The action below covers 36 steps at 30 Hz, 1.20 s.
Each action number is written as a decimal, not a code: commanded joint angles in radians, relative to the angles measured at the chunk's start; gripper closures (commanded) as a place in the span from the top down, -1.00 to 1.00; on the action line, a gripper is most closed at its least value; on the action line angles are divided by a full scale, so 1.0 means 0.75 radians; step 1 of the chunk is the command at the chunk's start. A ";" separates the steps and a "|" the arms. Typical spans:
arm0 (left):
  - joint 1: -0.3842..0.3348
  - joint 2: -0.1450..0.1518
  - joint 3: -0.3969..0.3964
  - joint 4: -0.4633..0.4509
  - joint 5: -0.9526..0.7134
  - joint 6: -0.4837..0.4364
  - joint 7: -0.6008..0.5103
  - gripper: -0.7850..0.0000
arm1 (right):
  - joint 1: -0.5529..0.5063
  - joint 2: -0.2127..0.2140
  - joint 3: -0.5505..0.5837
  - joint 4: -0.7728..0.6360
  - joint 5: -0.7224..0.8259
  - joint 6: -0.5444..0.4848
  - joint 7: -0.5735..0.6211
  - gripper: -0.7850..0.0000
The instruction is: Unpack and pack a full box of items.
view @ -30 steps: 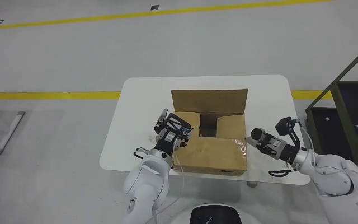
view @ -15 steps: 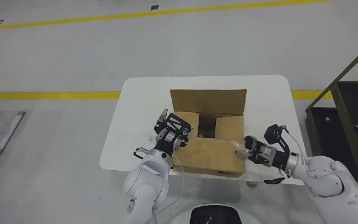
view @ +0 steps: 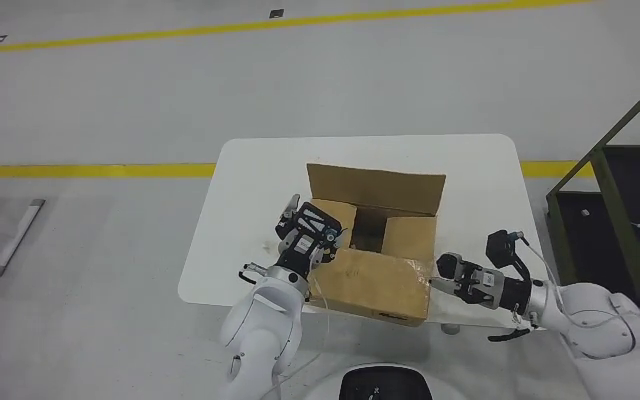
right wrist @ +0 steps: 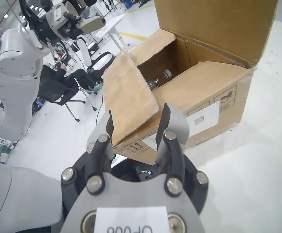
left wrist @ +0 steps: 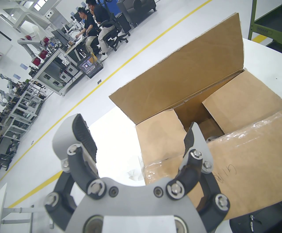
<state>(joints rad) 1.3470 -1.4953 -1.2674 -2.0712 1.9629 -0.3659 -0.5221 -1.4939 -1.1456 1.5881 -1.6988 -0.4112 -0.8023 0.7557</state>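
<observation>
Floor (view: 120,90) is that pale glossy grey shop stuff with yellow lines (view: 300,20) taped across it, and the work surface is a plain white table (view: 250,170) with rounded corners. There's a green metal rack (left wrist: 252,19) off to one side. Farther back it's pretty cluttered: workbenches (left wrist: 57,82) with monitors, black office chairs (left wrist: 114,33) and open shelving (left wrist: 17,110), all under bright, even light.

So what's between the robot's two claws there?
The cardboard box's taped flap, seen from the top view: the left gripper is at one end, the right gripper at the other.
</observation>
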 commanded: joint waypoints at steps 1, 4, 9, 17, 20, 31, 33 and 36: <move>0.000 0.000 0.000 0.000 0.000 0.000 0.000 1.00 | 0.016 -0.001 -0.030 0.022 -0.023 0.023 -0.026 0.20; 0.000 0.000 0.000 0.000 0.000 0.000 0.000 1.00 | 0.035 -0.002 -0.066 0.033 -0.054 0.034 -0.064 0.25; 0.000 0.000 0.000 0.000 0.000 0.000 0.000 1.00 | 0.048 0.002 -0.083 0.021 -0.086 0.042 -0.113 0.23; 0.000 0.000 0.000 0.000 0.000 0.000 0.000 1.00 | 0.071 0.011 -0.121 -0.007 -0.114 0.064 -0.129 -0.01; 0.000 0.000 0.000 0.000 0.000 0.000 0.000 1.00 | 0.090 0.014 -0.153 0.009 -0.106 0.066 -0.102 -0.04; 0.000 0.000 0.000 0.000 0.000 0.000 0.000 1.00 | 0.135 0.036 -0.236 0.101 0.188 0.010 0.065 -0.29; 0.000 0.000 0.000 0.000 0.000 0.000 0.000 1.00 | 0.141 0.040 -0.241 0.116 0.225 0.017 0.088 -0.28; 0.000 0.000 0.000 0.000 0.000 0.000 0.000 1.00 | 0.160 0.048 -0.254 0.131 0.253 0.051 0.147 -0.38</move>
<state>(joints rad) 1.3470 -1.4953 -1.2674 -2.0712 1.9629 -0.3659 -0.5221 -1.3802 -1.1114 1.4006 -1.6024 -0.2226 -0.7729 0.8485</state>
